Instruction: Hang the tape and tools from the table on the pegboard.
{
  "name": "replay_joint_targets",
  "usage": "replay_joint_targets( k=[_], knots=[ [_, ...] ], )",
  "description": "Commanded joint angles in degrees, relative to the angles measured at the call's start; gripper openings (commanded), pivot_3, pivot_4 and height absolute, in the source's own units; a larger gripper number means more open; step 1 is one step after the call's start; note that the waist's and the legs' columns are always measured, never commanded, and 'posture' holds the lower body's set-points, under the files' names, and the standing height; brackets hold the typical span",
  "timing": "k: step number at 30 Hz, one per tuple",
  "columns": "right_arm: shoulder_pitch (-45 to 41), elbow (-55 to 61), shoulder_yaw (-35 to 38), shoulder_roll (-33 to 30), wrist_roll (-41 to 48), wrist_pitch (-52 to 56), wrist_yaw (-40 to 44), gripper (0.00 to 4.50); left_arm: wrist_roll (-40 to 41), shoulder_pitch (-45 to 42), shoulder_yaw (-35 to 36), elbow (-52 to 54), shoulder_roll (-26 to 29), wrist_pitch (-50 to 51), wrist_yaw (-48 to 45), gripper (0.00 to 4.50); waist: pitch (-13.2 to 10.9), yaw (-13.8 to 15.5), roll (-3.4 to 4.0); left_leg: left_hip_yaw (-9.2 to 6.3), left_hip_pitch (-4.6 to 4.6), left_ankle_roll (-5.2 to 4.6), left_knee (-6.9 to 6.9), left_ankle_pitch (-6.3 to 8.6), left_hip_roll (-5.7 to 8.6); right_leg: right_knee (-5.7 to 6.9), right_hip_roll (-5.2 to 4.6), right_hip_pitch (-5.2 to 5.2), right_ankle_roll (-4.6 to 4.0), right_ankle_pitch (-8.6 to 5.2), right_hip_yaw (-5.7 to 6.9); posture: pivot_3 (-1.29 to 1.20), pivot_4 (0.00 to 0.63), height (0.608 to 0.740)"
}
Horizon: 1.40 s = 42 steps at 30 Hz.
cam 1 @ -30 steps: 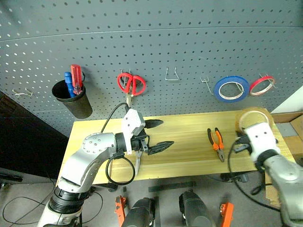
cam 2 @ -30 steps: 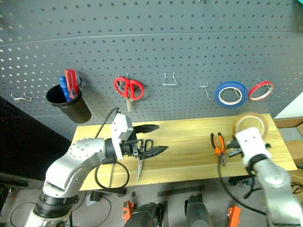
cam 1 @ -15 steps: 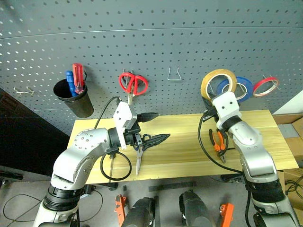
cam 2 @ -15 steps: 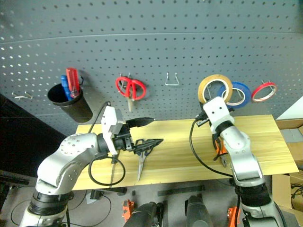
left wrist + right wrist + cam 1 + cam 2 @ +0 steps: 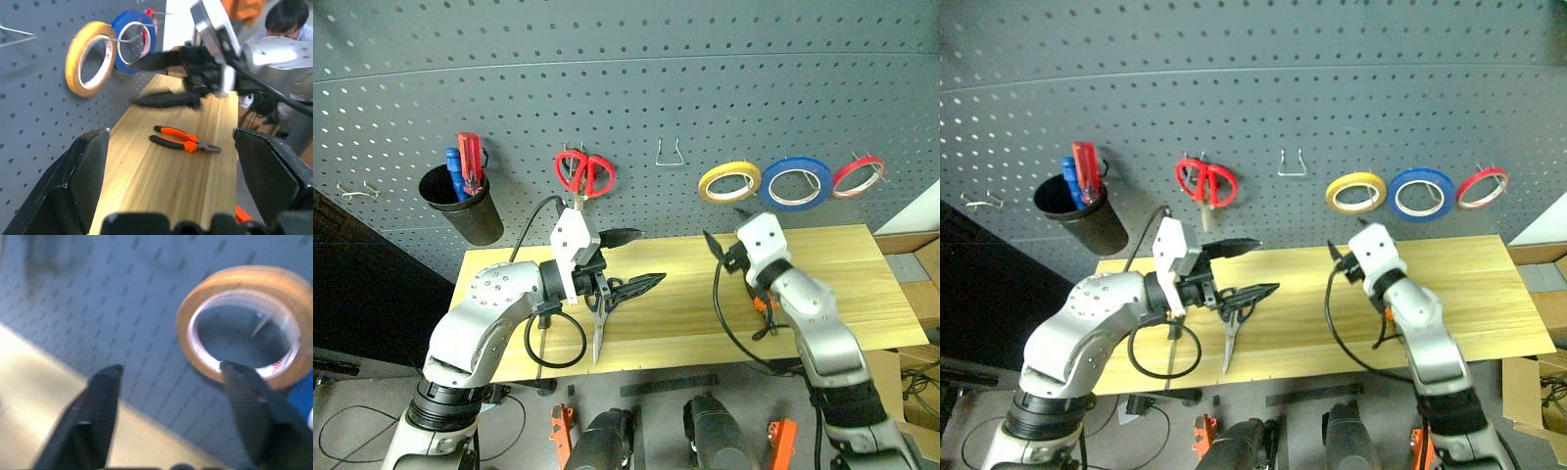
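a black cup [image 5: 463,204] hangs on the pegboard [image 5: 636,88] at its left side, holding a red screwdriver [image 5: 471,163] and a blue screwdriver [image 5: 453,171], handles up. along the pegboard to the right of the cup hang the red-handled scissors [image 5: 584,173], then a bare wire hook [image 5: 672,154], then the yellowish tape [image 5: 728,182] on its hook, then the blue tape ring [image 5: 793,183] and the red tape ring [image 5: 857,176].

the left gripper [image 5: 641,260] reaches level over the table [image 5: 685,313] below the pegboard, pointing toward the right, its two black fingers spread wide with nothing between them. the dark-handled scissors [image 5: 600,318] lie on the table just under it, blades toward the front edge.

the right gripper [image 5: 171,377] points at the pegboard just below the tape, its fingers parted and apart from the roll, gripping nothing. the pliers [image 5: 185,140] lie flat on the table below the tape rings, partly behind the right arm in the head views.
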<state>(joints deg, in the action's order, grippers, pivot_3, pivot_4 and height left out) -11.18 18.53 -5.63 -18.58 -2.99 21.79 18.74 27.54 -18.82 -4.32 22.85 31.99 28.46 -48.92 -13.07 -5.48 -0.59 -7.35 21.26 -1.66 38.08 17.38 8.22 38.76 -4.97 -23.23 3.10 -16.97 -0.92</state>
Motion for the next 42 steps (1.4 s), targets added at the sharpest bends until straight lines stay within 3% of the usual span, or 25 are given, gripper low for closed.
replay_joint_targets(
  k=[1, 3, 8, 17, 28, 39, 42],
  knots=[
    [3.98, 8.85, 3.96, 3.20, 3.02, 14.86, -2.78, 4.43, -5.29, 1.15, -1.87, -1.31, 4.07, -6.98, -4.41, 4.32, 0.00, -0.22, 0.00, 0.07, 0.00, 0.00, 0.05, 0.00, 0.00, 0.04, 0.00, -0.02, 0.00, 0.00, -0.04, -0.22, 0.217, 0.740],
    [5.42, 10.67, 6.32, 5.56, 4.41, 25.80, -4.54, 4.43, -8.49, 2.03, -3.53, -3.44, 6.62, -11.39, -7.47, 4.32, 0.06, -0.48, -0.03, 0.16, -0.09, 0.03, 0.04, -0.01, -0.07, 0.15, -0.02, -0.03, -0.01, 0.00, -0.02, -0.22, 0.219, 0.740],
    [1.09, 3.54, 8.43, 6.80, 2.90, 36.05, -9.01, 4.43, -9.81, 1.15, -5.04, -6.33, 6.40, -14.67, -9.67, 4.32, 0.05, -0.59, -0.03, 0.29, -0.23, 0.07, 0.10, -0.04, -0.09, 0.19, -0.02, 0.00, -0.26, 0.17, -0.04, -0.24, 0.223, 0.740],
    [-7.55, -21.86, 10.90, 3.68, 2.97, 27.32, -10.87, 4.43, -11.13, 1.11, -5.99, -6.92, 5.13, -16.00, -10.69, 4.32, 0.06, -1.19, -0.04, 0.48, -0.24, 0.09, 0.00, -0.06, -0.17, 0.17, -0.02, -0.08, -0.29, 0.25, -0.05, -0.23, 0.221, 0.740],
    [-15.11, -39.16, 12.38, 1.78, 5.87, 20.57, -7.58, 4.43, -11.65, 2.45, -6.01, -6.71, 5.09, -16.57, -10.23, 4.32, 0.06, -1.48, -0.04, 0.63, -0.25, 0.07, 0.07, -0.06, -0.26, 0.21, -0.01, -0.09, -0.29, 0.25, -0.03, -0.21, 0.217, 0.740],
    [-21.67, -54.29, 9.38, 0.06, 4.91, 16.96, -4.49, 4.43, -12.49, 2.35, -6.21, -7.49, 4.46, -17.39, -10.14, 4.32, 0.13, -2.55, -0.11, 0.76, -0.25, 0.07, 0.08, -0.05, -0.31, 0.21, -0.01, -0.09, -0.29, 0.26, -0.04, -0.21, 0.207, 0.740],
    [-22.41, -55.81, 9.91, 0.34, 5.93, 18.20, -3.81, 3.90, -12.61, 2.50, -6.14, -7.45, 4.32, -17.52, -9.97, 4.32, 0.25, -2.60, -0.15, 0.81, -0.28, 0.07, 0.09, -0.05, -0.35, 0.21, 0.01, -0.08, -0.29, 0.27, -0.03, -0.21, 0.205, 0.740]
  ],
)
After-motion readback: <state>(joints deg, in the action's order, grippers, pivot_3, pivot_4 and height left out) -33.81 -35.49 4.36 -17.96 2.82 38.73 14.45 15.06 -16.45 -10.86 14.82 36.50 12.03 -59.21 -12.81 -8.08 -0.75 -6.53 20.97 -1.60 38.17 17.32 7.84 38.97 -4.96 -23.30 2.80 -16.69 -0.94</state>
